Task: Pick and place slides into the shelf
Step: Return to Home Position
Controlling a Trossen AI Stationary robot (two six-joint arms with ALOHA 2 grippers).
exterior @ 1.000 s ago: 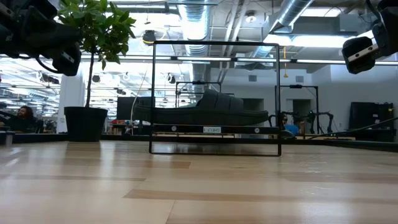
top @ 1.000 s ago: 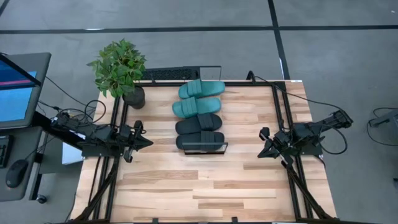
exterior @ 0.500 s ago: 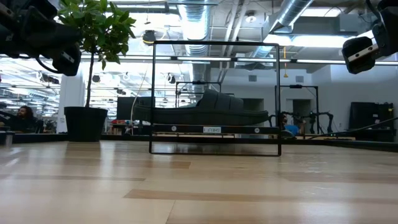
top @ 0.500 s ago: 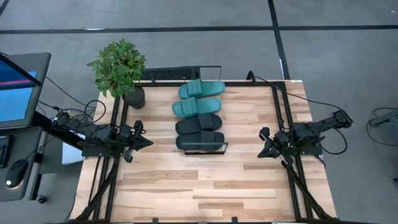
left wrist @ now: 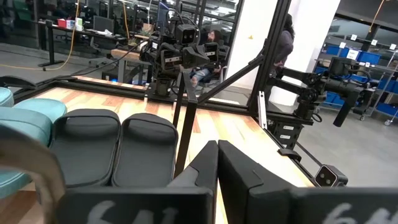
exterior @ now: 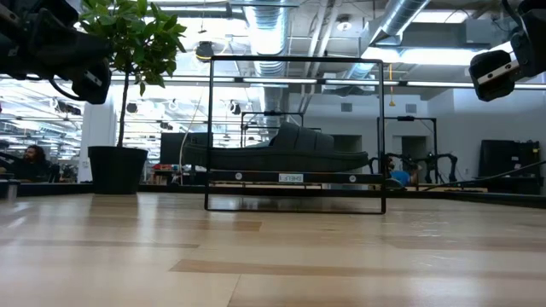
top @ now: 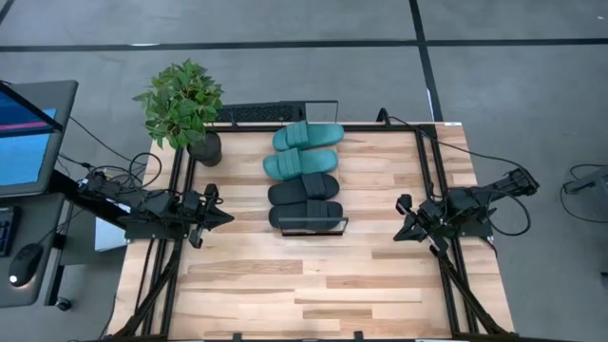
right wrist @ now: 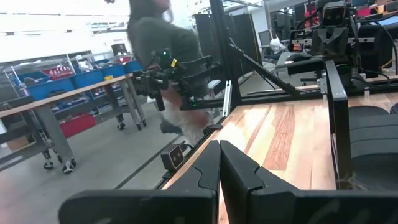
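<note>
Light-wood table (top: 313,275) carries the shelf (exterior: 294,178) at its far centre and a potted plant (top: 203,145) at its far-left corner. The shelf bears four sandals in one row: two teal slides (top: 307,136) farther back, two black slides (top: 304,189) nearer.

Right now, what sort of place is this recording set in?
Probably a robotics lab or workshop: exposed ceiling ducts, more black-framed rigs behind the table, and blue storage bins on benches.

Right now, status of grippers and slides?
Left gripper, right gripper: shut, empty, apart at table sides. Teal green slides, black slides: all on black wire-framed shelf. Nothing in the way.
</note>
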